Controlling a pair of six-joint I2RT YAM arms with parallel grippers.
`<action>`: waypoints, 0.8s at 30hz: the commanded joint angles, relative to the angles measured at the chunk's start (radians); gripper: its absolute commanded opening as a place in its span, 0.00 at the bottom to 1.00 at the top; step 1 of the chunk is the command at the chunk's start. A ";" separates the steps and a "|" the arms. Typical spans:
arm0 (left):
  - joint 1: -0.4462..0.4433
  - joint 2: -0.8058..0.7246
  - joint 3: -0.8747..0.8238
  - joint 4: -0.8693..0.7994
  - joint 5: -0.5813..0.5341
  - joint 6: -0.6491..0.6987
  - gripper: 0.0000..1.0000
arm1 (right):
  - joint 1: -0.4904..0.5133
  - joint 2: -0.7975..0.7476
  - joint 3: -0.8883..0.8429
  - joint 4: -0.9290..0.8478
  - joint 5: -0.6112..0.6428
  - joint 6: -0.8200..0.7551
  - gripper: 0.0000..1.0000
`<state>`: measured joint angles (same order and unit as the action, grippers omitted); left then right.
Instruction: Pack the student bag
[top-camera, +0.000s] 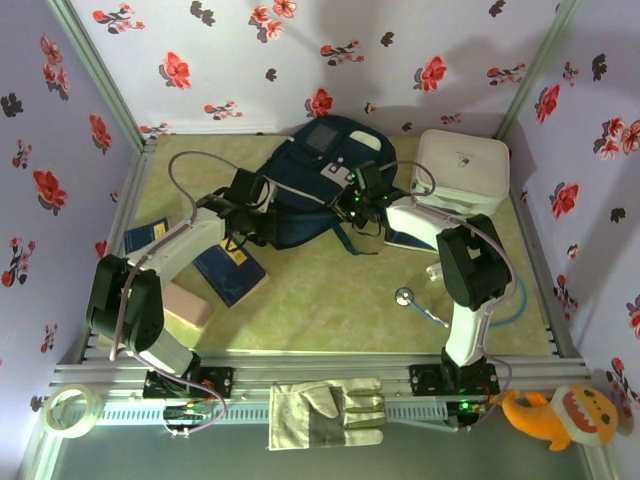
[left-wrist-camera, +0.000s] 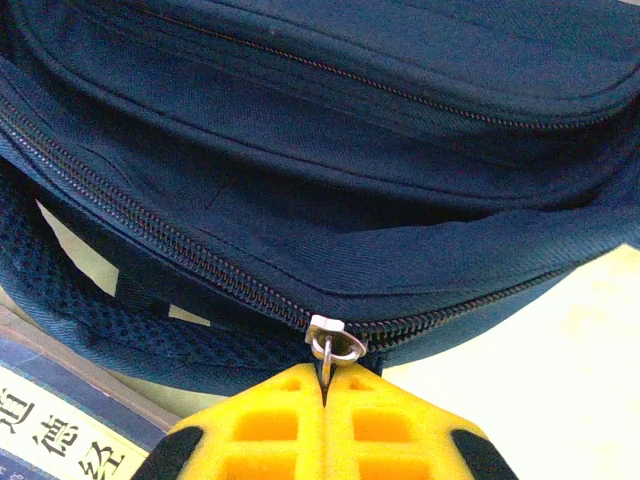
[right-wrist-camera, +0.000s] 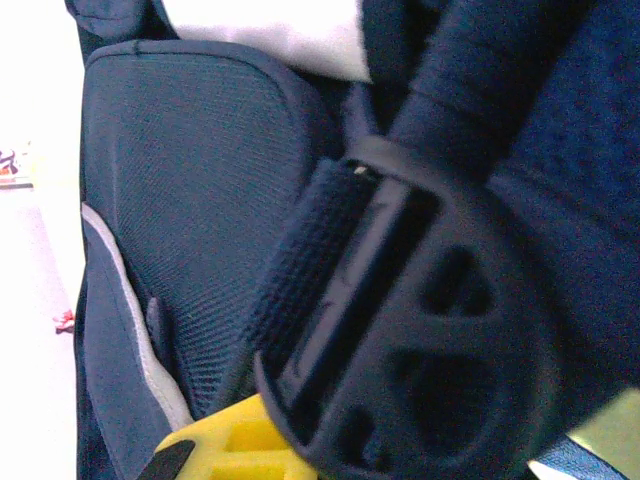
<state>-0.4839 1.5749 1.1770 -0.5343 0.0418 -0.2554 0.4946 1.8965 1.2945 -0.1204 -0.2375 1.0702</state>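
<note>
This is a robot test cell in a lab. Thin lilac wall panels printed with red and black flowers (top-camera: 250, 60) hang in a silver aluminium-profile frame (top-camera: 95, 65). The frame boxes in a small bench covered with a yellow-green mat (top-camera: 330, 300). A black-and-white left robot arm (top-camera: 180, 245) and its right twin (top-camera: 455, 260) are bolted to a slotted aluminium rail (top-camera: 300, 375) at the near edge, with cables trailing. The objects are mismatched props: a navy-blue fabric backpack (top-camera: 300, 190), blue paperback books (top-camera: 230, 272), a white rounded-square zip case (top-camera: 462, 170), a grey work glove (top-camera: 325, 412), a clear tape roll (top-camera: 68, 410) and an orange plush toy (top-camera: 560, 412).
</note>
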 joint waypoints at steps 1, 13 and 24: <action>0.000 -0.031 0.040 -0.038 -0.003 0.033 0.00 | -0.053 0.056 0.111 0.053 0.020 -0.112 0.10; -0.156 -0.080 0.210 -0.206 -0.044 0.028 0.00 | -0.084 0.095 0.254 0.019 -0.075 -0.206 0.16; -0.243 0.077 0.177 -0.100 0.032 -0.011 0.00 | -0.178 -0.048 0.025 0.020 -0.065 -0.195 0.51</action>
<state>-0.7235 1.6321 1.3624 -0.6586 0.0410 -0.2550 0.3527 1.9476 1.3418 -0.1909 -0.3885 0.8989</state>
